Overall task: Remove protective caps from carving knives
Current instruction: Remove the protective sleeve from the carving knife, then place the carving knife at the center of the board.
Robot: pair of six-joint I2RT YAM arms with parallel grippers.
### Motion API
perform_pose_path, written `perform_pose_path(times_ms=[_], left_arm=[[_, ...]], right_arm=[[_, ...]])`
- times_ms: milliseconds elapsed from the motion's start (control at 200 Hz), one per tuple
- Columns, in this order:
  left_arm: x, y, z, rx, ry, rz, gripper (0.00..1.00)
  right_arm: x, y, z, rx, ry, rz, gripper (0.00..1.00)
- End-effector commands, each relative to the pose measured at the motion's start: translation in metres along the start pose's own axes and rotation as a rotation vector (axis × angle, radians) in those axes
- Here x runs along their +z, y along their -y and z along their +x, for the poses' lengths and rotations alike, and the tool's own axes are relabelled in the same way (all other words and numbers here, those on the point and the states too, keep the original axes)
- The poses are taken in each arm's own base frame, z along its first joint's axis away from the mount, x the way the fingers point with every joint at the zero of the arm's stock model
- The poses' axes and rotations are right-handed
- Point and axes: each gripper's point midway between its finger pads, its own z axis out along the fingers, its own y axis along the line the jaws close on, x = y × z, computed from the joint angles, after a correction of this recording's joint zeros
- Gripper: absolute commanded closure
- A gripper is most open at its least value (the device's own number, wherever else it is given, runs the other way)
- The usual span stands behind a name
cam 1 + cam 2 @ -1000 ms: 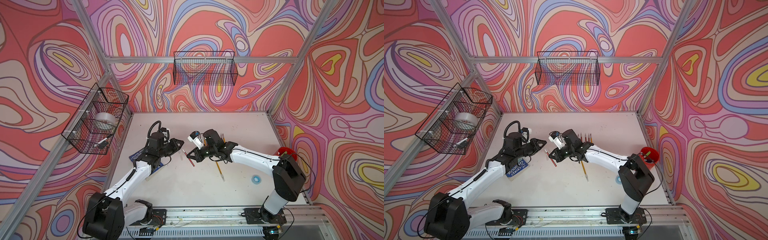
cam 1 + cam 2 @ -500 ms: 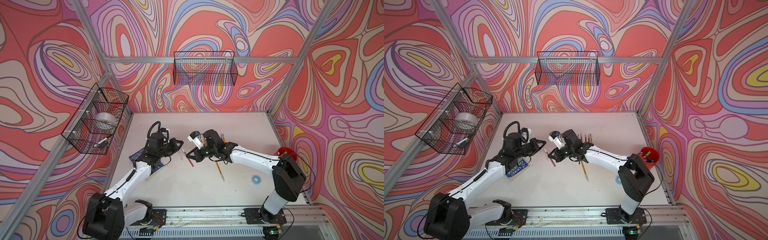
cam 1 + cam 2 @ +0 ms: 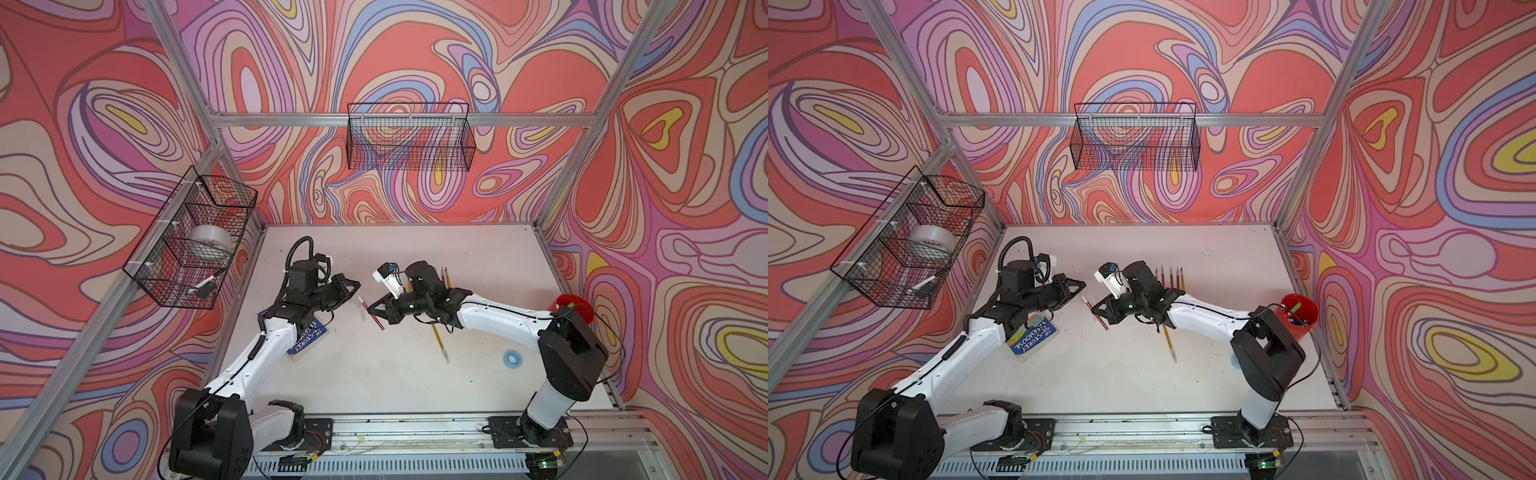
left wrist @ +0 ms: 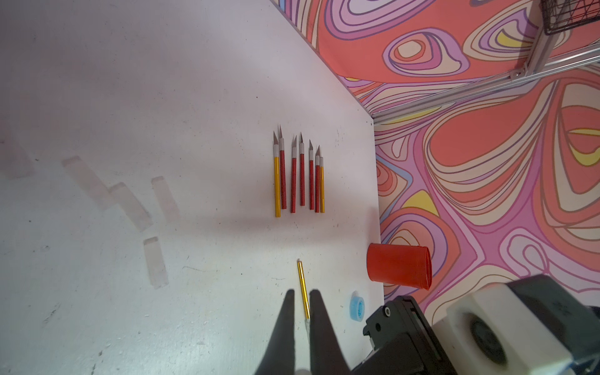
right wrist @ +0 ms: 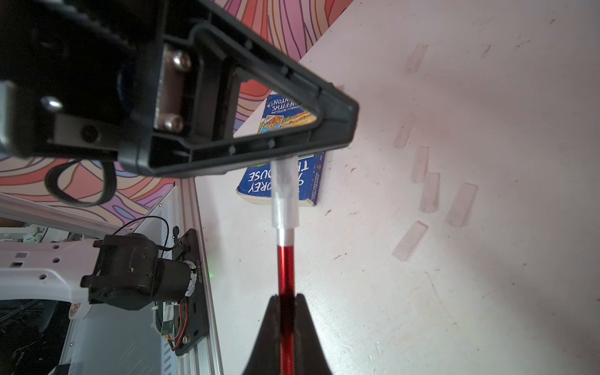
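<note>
My right gripper [image 5: 287, 297] is shut on the shaft of a red carving knife [image 5: 285, 259], held above the table in both top views [image 3: 363, 304] [image 3: 1090, 306]. A whitish protective cap [image 5: 285, 194] still covers its blade end. The cap's far end sits in my left gripper [image 3: 356, 286] [image 4: 302, 292], which is shut on it. A yellow knife [image 4: 303, 289] [image 3: 438, 338] lies on the table with its cap [image 3: 446, 355] on. Several uncapped knives [image 4: 298, 175] [image 3: 1171, 276] lie in a row farther back. Several loose caps [image 4: 130, 204] [image 5: 428, 191] lie scattered.
A blue book [image 3: 305, 340] [image 5: 256, 181] lies under my left arm. A red cup [image 3: 1300, 311] [image 4: 399, 266] stands at the table's right edge, with a blue tape ring [image 3: 512, 358] [image 4: 357, 306] near it. Wire baskets [image 3: 195, 241] [image 3: 409, 141] hang on the left and back walls.
My left gripper's jaws have closed onto the end of the cap. Both arms have hardly moved, and the right gripper keeps its hold on the red knife.
</note>
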Motion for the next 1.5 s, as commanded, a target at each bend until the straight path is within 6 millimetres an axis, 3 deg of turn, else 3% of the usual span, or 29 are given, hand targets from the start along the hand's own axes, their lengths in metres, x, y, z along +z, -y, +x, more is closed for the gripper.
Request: perform_pose_path(times_ms=[0, 846, 1047, 1222, 1282, 1497], left_arm=[[-0.010, 0.000, -0.040, 0.064, 0.125, -0.038, 1.00], [-0.014, -0.031, -0.086, 0.102, 0.249, -0.201, 1.00], [-0.008, -0.041, -0.077, 0.083, 0.208, -0.215, 1.00], [-0.003, -0.074, -0.060, 0.078, 0.138, -0.334, 1.00], [0.000, -0.085, -0.054, 0.072, 0.109, -0.368, 1.00], [0.012, -0.114, -0.036, 0.069, -0.003, -0.484, 0.95]], right_arm=[[0.001, 0.025, 0.062, 0.116, -0.180, 0.067, 1.00], [-0.017, 0.035, 0.120, 0.180, -0.291, 0.127, 1.00], [-0.011, 0.044, 0.084, 0.179, -0.216, 0.194, 1.00], [-0.019, 0.093, 0.032, 0.239, -0.100, 0.460, 1.00], [-0.014, 0.117, 0.028, 0.286, -0.092, 0.533, 1.00], [-0.005, 0.170, -0.002, 0.328, -0.004, 0.735, 1.00]])
